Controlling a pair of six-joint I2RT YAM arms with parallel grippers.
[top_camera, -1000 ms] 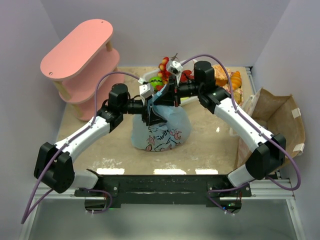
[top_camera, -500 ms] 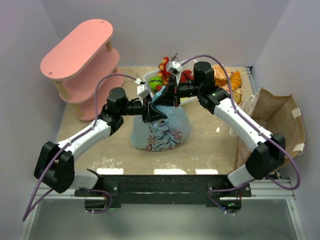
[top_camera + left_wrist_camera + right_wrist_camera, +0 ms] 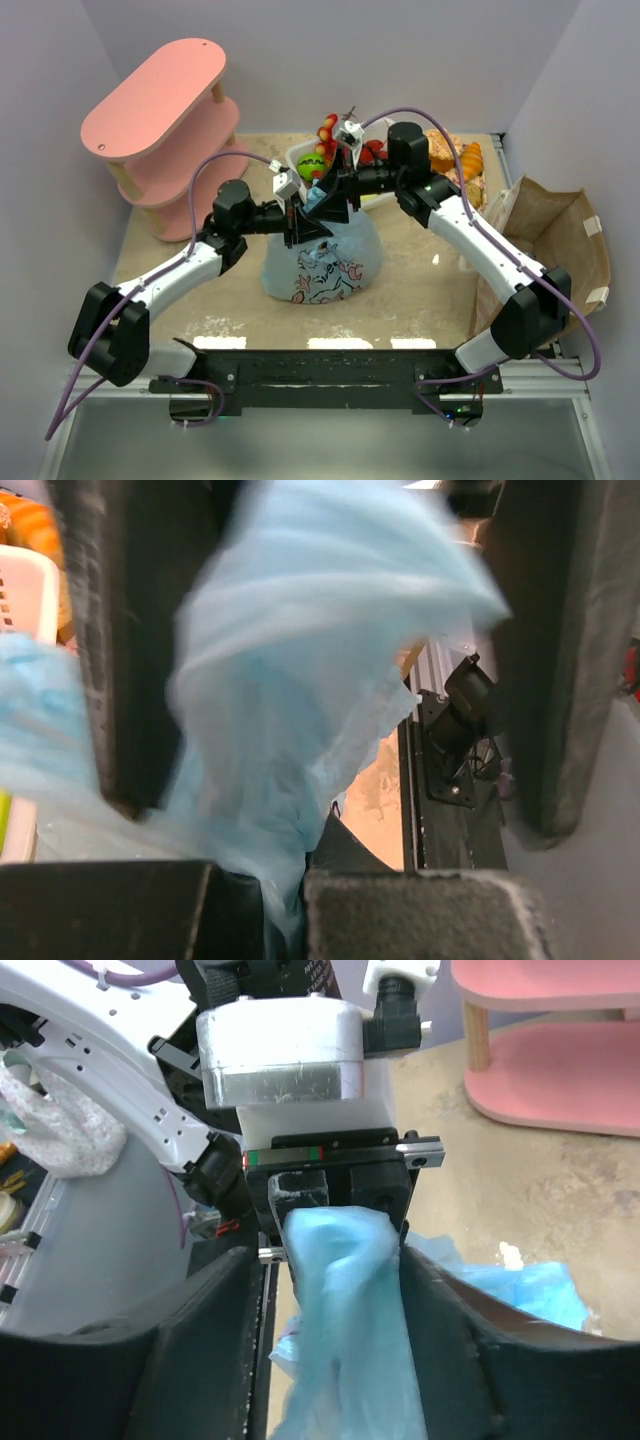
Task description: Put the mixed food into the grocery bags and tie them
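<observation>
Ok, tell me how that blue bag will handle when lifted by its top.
The blue bag looks floppy: its top bunches into a thin twist in the left gripper. It is probably bottom-heavy, since its base bulges.

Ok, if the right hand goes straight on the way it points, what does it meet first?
The right hand meets the blue bag's twisted neck first, lying between its open fingers; just beyond, the left hand, shut on that plastic. Gap unclear.

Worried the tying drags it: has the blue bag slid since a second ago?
No. The bag sits just as far from the pink shelf as before; only its top looks reshaped.
</observation>
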